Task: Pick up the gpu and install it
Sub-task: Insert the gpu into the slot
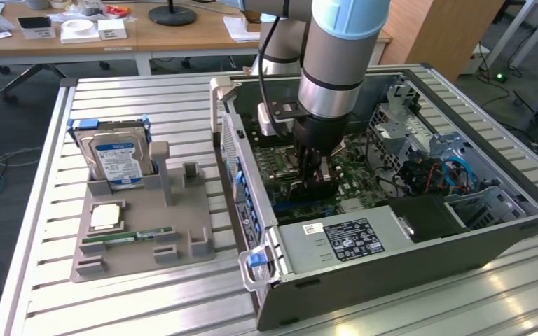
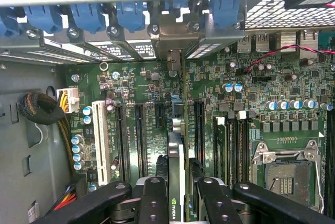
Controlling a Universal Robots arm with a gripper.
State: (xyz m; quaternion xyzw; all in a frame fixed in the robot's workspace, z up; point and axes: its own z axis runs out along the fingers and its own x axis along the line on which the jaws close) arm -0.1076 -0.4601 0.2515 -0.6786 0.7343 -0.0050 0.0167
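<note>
— Black fingers [image 2: 157, 203] fill the near edge of the wrist view, and between them stands the gpu [image 2: 176, 182], edge-on, with a small green logo on it. So the gripper [image 2: 178, 205] is closed on the card, pinching it from both sides.

— Where is it over the board?

— Down inside the open computer case [image 1: 493, 231], above the motherboard [image 2: 293, 77], roughly in line with one of the long black expansion slots [image 2: 199, 130]. I can't say for sure whether its edge is already in a slot or hanging just above; the card hides its own bottom.

— What worries you?

— A slight tilt. If the card comes down skewed, its connector could land beside the slot and scrape the board. The metal end has to meet the rear opening under the blue latches [image 2: 131, 14], and it could catch there. The capacitors [image 2: 78, 145] by the white slot stand close too.

— And outside the case?

— On the table [image 1: 26, 280], a grey holder tray [image 1: 194, 252] carries a hard drive [image 1: 118, 162] with a blue label standing upright, a flat chip [image 1: 106, 216] and a narrow green RAM stick [image 1: 129, 238]. Some of its slots hold nothing.
</note>
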